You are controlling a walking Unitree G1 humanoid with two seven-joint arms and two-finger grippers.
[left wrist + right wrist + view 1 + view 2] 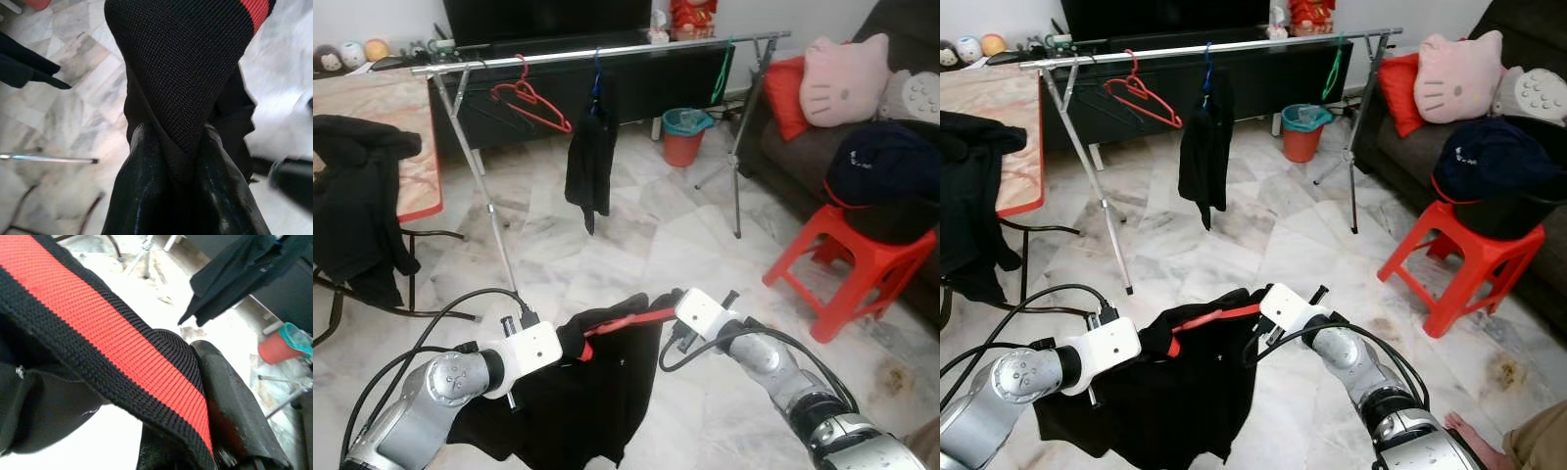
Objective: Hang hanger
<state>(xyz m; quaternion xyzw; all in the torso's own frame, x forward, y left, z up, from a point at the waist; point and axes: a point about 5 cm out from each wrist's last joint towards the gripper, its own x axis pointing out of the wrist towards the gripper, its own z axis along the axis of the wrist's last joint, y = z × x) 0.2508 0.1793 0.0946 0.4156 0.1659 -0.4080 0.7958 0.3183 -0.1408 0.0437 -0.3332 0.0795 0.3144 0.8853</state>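
You stand well short of the clothes rail (pixel 607 51), both arms raised before you: your left gripper (pixel 570 345) and right gripper (pixel 668 300) each pinch the red-banded collar of a black jacket (pixel 578 401), stretched between them and hanging below. On the rail an empty red hanger (pixel 530 102) waits beside a hung black garment (pixel 591 157). By this showing the hanging has yet to begin; the jacket remains off any hanger.
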